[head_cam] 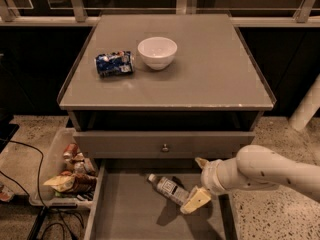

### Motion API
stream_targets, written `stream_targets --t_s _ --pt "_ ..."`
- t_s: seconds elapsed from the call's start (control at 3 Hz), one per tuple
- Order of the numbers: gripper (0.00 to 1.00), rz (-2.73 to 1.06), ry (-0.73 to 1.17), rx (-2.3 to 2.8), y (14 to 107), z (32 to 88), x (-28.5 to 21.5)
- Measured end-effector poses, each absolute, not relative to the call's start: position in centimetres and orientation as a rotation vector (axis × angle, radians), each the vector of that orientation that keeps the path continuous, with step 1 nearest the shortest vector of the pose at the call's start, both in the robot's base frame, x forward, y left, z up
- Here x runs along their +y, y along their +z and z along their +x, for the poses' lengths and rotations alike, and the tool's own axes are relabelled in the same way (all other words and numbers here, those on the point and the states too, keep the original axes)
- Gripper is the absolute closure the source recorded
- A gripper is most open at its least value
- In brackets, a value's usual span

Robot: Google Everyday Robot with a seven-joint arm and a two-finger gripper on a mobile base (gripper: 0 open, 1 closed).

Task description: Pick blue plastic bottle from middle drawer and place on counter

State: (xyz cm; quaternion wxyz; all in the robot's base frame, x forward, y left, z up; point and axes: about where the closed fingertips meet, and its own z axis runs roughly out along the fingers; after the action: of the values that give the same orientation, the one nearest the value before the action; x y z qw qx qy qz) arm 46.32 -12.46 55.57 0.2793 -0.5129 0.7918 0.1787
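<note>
Lying on its side on the floor of the middle drawer (125, 216), the blue plastic bottle (168, 189) is seen with its white cap turned toward 10 o'clock and its base toward 4 o'clock. The drawer is pulled out at 6 o'clock of the view, below a closed drawer front (120, 144) fitted with a small round knob (164, 147).

The pincer (199, 182) is held over the drawer's right side, at 3 o'clock from the bottle. It is carried by a white arm (272, 171) that enters from 4 o'clock of the view. Its 2 fingers are spread apart. 1 finger (201, 162) is raised toward 12 o'clock, near the drawer front. The other (196, 200) is lowered right at the bottle's base, and whether contact is made there cannot be told.

The counter (210, 79) is seen higher up, at 12 o'clock of the view. On it a white bowl (157, 52) is set toward 11 o'clock, and a crushed blue-and-white can (115, 64) is laid just beside the bowl, at its 9 o'clock. A clear bin (50, 176) filled with wrappers and cans is placed on the floor at 9 o'clock from the open drawer.
</note>
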Motion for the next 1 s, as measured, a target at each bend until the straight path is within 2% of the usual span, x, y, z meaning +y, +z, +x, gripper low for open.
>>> stream_targets --t_s 0.33,1.0 --pt "0.00 -1.283 0.558 2.198 48.0 47.6 -10.8" --pt "0.00 -1.285 0.557 2.138 46.0 48.4 -9.9"
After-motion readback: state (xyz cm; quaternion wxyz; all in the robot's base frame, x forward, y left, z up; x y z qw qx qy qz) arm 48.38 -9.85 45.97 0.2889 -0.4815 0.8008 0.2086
